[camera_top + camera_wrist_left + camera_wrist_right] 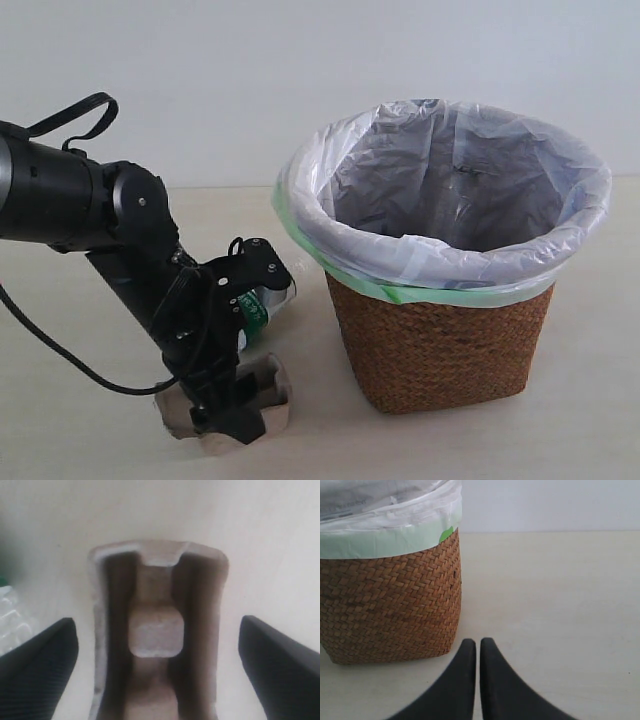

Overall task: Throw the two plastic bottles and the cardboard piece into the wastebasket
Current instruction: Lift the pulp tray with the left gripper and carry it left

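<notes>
The beige-grey cardboard piece lies on the table in front of the left arm. My left gripper is lowered over it and stands open. In the left wrist view the cardboard piece lies lengthwise between the two black fingers, apart from both. The green-labelled bottle lies just behind the gripper, partly hidden by it, and its clear body shows at that view's edge. The red-labelled bottle is out of view. The wicker wastebasket stands to the right. My right gripper is shut and empty beside the wastebasket.
The wastebasket's white bag with a green edge folds over the rim, and what lies inside is hidden. Pale tabletop stretches past the right gripper. A white wall is behind. A black cable trails from the left arm.
</notes>
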Motion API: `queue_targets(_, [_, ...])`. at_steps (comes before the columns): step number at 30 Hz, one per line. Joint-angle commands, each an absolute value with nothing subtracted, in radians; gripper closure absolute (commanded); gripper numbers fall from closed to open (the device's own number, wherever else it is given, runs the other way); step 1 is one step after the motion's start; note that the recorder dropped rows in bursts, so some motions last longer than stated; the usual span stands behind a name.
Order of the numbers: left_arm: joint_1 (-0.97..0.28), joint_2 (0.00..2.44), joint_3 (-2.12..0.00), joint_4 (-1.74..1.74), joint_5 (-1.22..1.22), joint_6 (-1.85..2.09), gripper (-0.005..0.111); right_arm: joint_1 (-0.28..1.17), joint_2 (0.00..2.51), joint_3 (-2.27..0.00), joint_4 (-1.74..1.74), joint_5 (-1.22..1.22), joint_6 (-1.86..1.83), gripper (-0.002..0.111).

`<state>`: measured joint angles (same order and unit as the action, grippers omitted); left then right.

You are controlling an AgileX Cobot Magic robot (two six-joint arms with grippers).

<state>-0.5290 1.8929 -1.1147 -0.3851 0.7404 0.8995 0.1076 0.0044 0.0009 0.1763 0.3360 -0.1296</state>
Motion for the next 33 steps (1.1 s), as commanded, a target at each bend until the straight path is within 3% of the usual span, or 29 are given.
queue_targets(1, [-0.535,1.91,-1.111,-0.408,0.732,0.893,0.025,0.102,0.0,0.0,0.171,0.33,-0.134,0.108])
queue_targets(10, [-0.535,1.959,-1.111,-0.408,0.721,0.907,0.027,0.102,0.0,0.0,0.171,0.33,-0.134,0.108])
queue_targets(14, [-0.535,1.959,-1.111,-0.404,0.731,0.916,0.06,0.102,0.0,0.0,0.171,0.33,-0.134,0.108])
queue_targets(25, [-0.535,1.933,-1.151,-0.39,0.959,0.869,0.103,0.102,0.0,0.0,0.171,0.33,-0.134,0.108])
queue_targets(33, [-0.533,1.814,-1.158,-0.202,1.062,0.617,0.103,0.102,0.0,0.0,0.171,0.33,-0.134,0.108])
